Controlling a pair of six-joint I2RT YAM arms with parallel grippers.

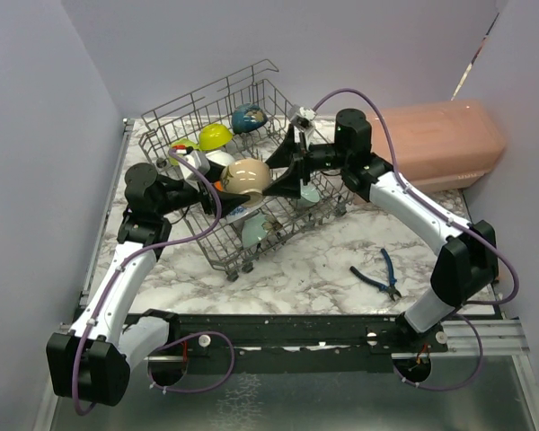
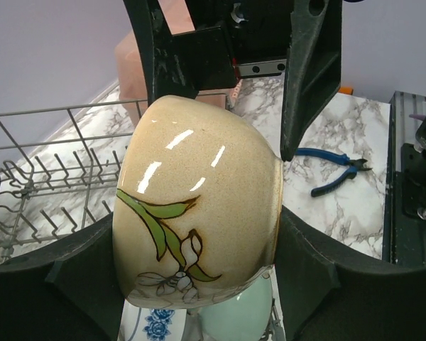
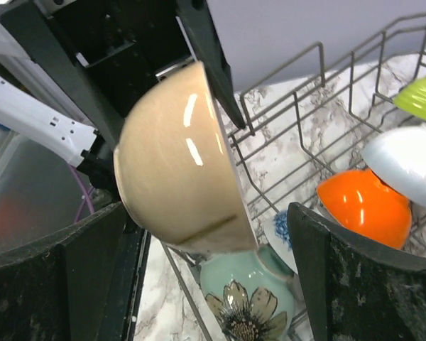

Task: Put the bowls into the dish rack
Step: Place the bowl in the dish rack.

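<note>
Marble tabletop (image 1: 323,260): left tool (image 2: 199,224) pinches beige bowl (image 1: 247,172) over dish rack (image 1: 211,229); right tool (image 3: 207,209) spread.

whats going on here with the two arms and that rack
Both arms meet over the dish rack with a beige bowl between them. The left gripper is shut on it, base to rim, holding it on its side. The right gripper is open, its fingers either side of the bowl without clamping it. Other bowls sit in the rack, among them a lime-yellow bowl, an orange bowl and a teal flowered bowl right beneath.
</note>
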